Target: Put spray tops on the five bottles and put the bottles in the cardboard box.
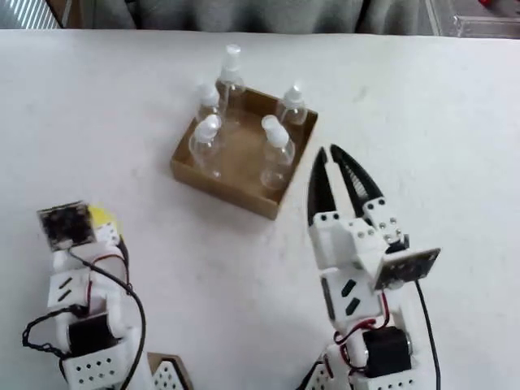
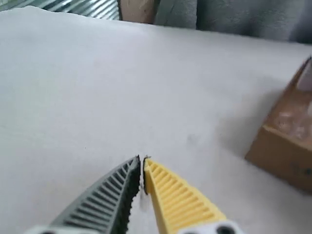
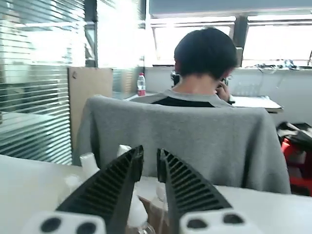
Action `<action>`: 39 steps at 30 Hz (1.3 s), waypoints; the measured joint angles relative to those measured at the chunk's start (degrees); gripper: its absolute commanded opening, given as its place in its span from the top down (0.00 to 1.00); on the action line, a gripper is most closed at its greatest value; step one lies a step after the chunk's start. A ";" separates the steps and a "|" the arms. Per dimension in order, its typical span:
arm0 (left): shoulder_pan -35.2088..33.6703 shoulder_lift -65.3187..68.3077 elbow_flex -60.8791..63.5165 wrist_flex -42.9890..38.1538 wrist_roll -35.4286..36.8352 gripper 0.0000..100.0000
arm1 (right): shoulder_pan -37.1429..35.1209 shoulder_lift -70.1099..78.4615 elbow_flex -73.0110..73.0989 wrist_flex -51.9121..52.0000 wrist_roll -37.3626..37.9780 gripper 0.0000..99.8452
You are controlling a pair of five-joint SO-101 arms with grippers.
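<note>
Cardboard box (image 1: 221, 185): holds all five bottles (image 1: 277, 156) upright, spray tops (image 1: 233, 52) on.
Right gripper (image 1: 328, 151): narrowly parted, empty, just beside the box.
Left gripper (image 2: 143, 161): pressed together, well apart.
Risk: the right gripper swinging forward could nudge the box, toppling bottles.

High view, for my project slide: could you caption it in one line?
Five spray-topped bottles stand in the cardboard box, the right gripper just beside its right side.

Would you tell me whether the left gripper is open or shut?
Shut: the left gripper has its grey and yellow tips touching, with nothing between them.
</note>
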 measured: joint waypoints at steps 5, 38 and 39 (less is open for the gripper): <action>4.84 0.00 0.00 5.36 -6.95 0.98 | 5.54 0.00 0.00 9.49 0.00 0.98; 11.16 0.00 0.00 29.01 -22.68 0.98 | 5.63 0.00 16.35 46.86 4.48 0.98; 11.16 0.00 0.00 30.24 -22.59 0.98 | 5.36 0.00 16.35 48.00 4.48 0.98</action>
